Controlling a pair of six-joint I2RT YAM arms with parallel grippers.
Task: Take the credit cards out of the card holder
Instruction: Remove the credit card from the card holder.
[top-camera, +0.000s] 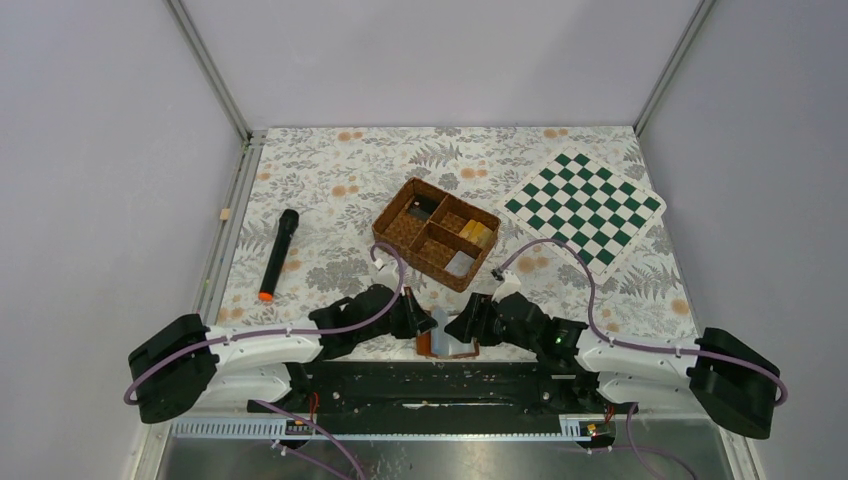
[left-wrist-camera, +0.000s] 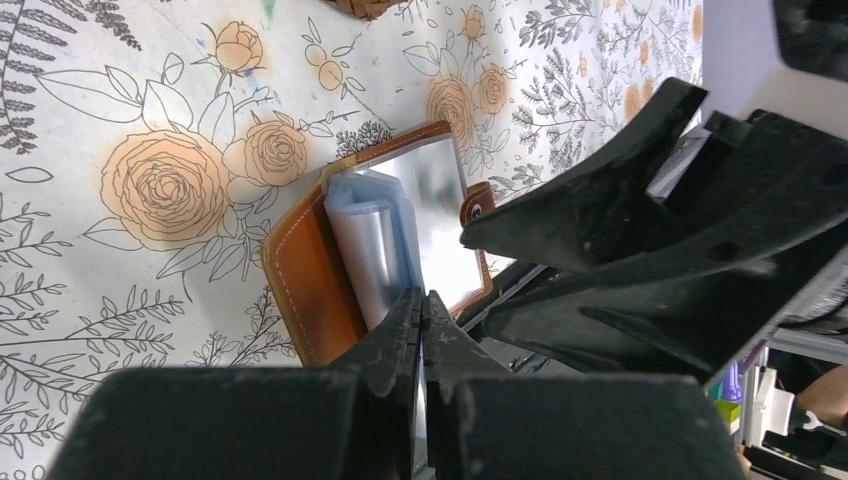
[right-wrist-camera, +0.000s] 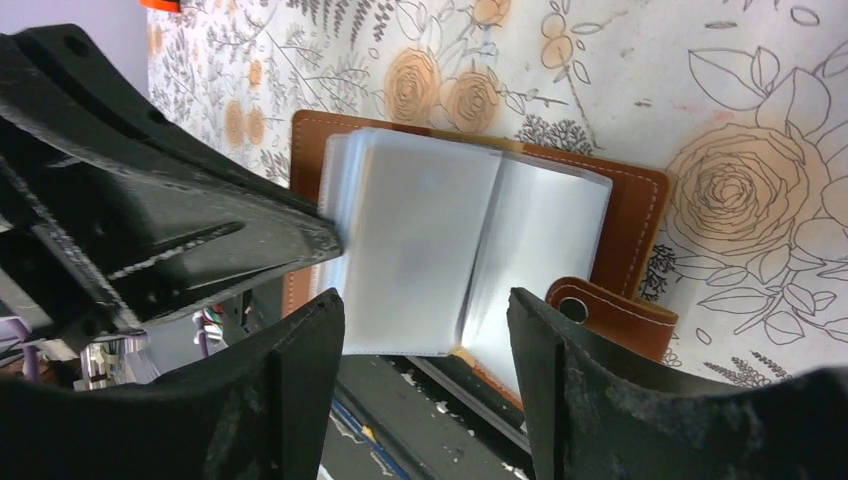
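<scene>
Floral tablecloth (top-camera: 330, 170), open card holder (right-wrist-camera: 430, 240) before released right claw (right-wrist-camera: 425, 300), clenched left claw (left-wrist-camera: 420, 297) touching its edge.

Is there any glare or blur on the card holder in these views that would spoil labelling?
Left wrist: a white glare patch washes out the clear sleeves of the card holder. Right wrist: the sleeves look milky and soft, while the stitching on the brown cover stays sharp. Top external: evenly lit, no glare, but the holder is small there.
</scene>
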